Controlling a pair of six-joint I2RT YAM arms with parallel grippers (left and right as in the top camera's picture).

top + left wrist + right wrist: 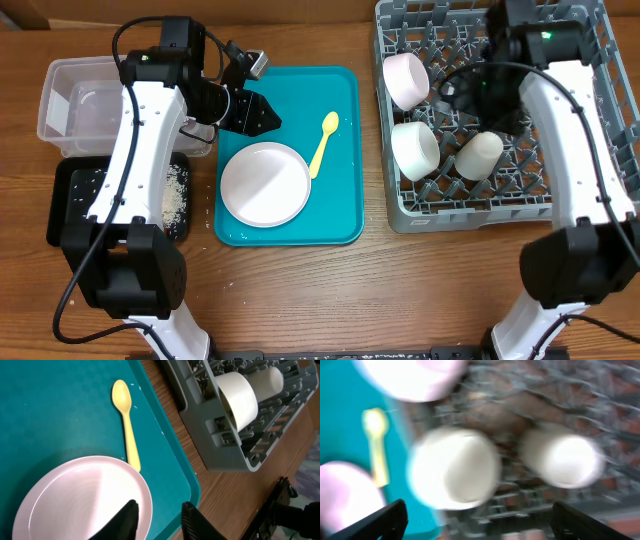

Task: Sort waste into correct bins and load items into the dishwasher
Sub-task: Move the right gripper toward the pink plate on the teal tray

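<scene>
Landmark: flat teal rectangular plastic tray (300, 100), sitting mid-table on the wood.

Round pale pink plate (265, 184) is lying flat on the teal tray, in its near-left part.

Pale yellow plastic spoon (323, 143) is lying on the teal tray towards its right side. Its bowl end is pointing away and its handle end is reaching the plate's rim.

Large square grey plastic dish rack (470, 215) is standing right of the teal tray, with a strip of bare table between them. Three pieces are resting on their sides among its pegs:
- small pale pink bowl (405, 80), on the side nearest the teal tray, far end
- small white bowl (415, 150), on the same side, nearer end
- small cream-white cup (478, 155), just beyond the white bowl, farther from the teal tray

Clear plastic rectangular tub (75, 100) is standing left of the teal tray, level with its far end.

Shallow black rectangular tray (65, 205) is standing left of the teal tray, level with its near end. Loose white rice grains (176, 195) are lying scattered in it.

Left gripper (159, 522) is hovering over the teal tray above the plate's edge, its fingers parted and clasping nothing.

Right gripper (479, 507) is hanging over the dish rack, right of the teal tray, its fingers spread wide and empty. Its wrist view is blurring badly.
</scene>
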